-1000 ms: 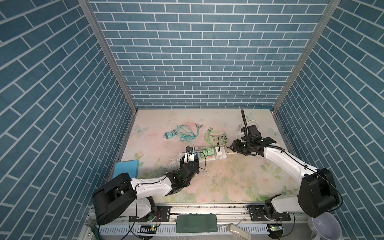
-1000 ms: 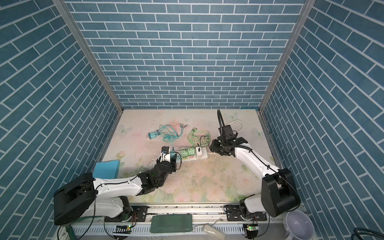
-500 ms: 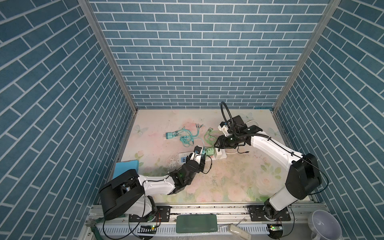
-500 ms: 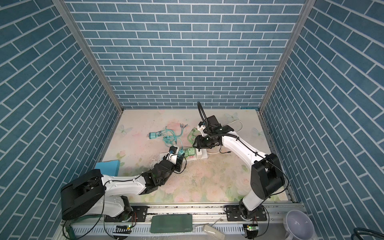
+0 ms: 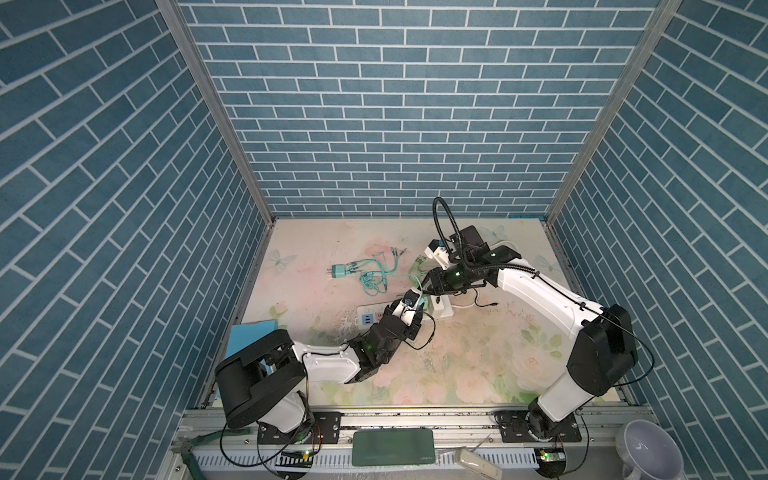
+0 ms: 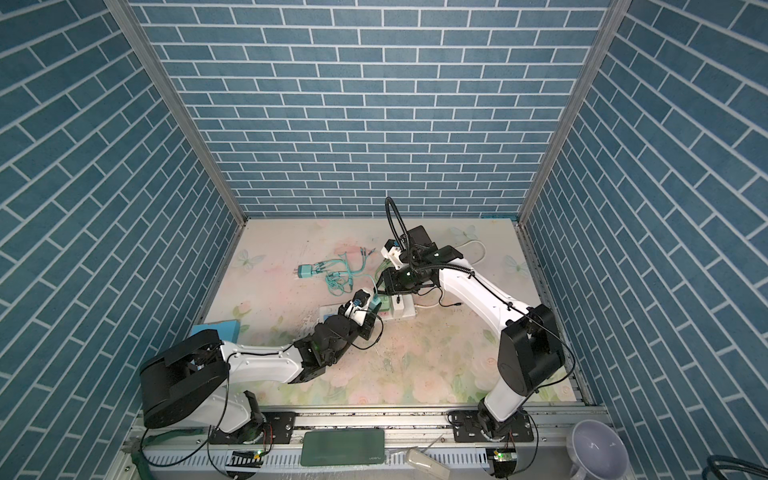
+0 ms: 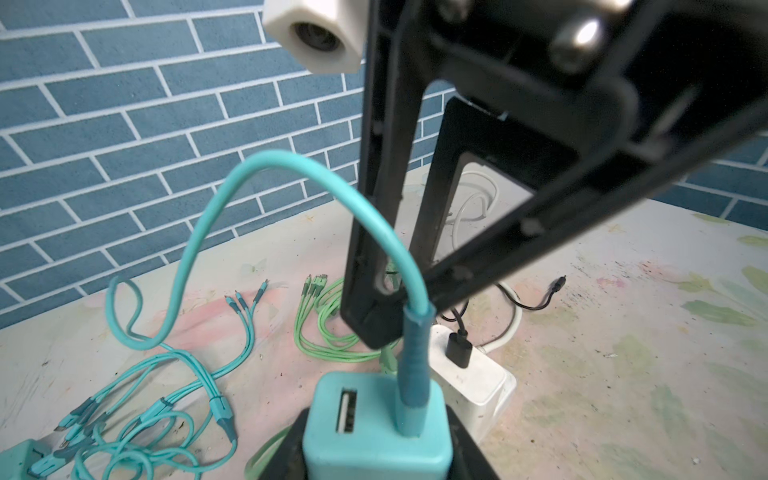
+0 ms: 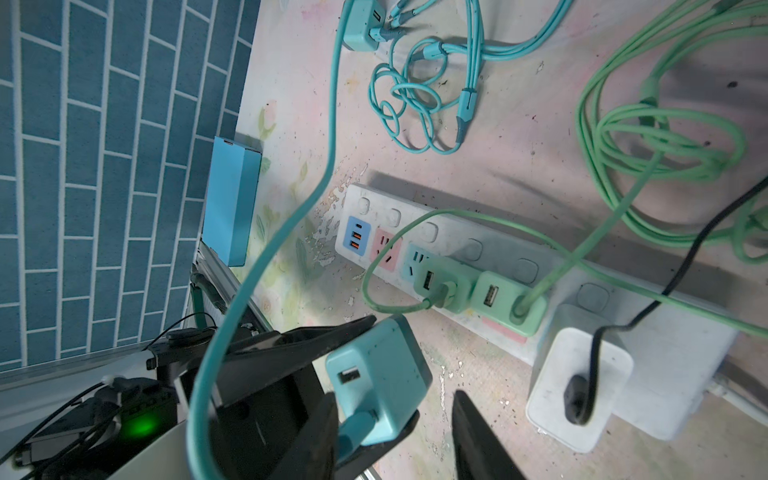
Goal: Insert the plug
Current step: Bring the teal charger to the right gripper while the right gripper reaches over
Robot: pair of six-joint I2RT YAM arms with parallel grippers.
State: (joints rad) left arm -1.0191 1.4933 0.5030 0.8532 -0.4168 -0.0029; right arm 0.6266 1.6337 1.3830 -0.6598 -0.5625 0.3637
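My left gripper (image 7: 376, 453) is shut on a teal charger block (image 7: 365, 432), held just above the white power strip (image 8: 469, 249). The teal cable's plug (image 7: 411, 374) sits in one of the block's two ports; the other port is empty. My right gripper (image 8: 397, 432) is open and straddles that plug (image 8: 357, 428). One of its fingers (image 8: 320, 440) lies against the plug and the other stands well apart. In both top views the two grippers (image 5: 415, 305) (image 6: 380, 286) meet over the strip's right half.
Two green chargers (image 8: 444, 286) (image 8: 507, 303) and a white adapter (image 8: 577, 386) with a black lead are plugged into the strip. Coiled green cable (image 8: 665, 137), a second teal charger (image 5: 340, 272) with tangled leads, and a blue box (image 5: 253, 336) lie around it.
The right arm swung left from the strip's right end to the teal block and its jaws narrowed a little. The left gripper carried the block rightward along the strip.
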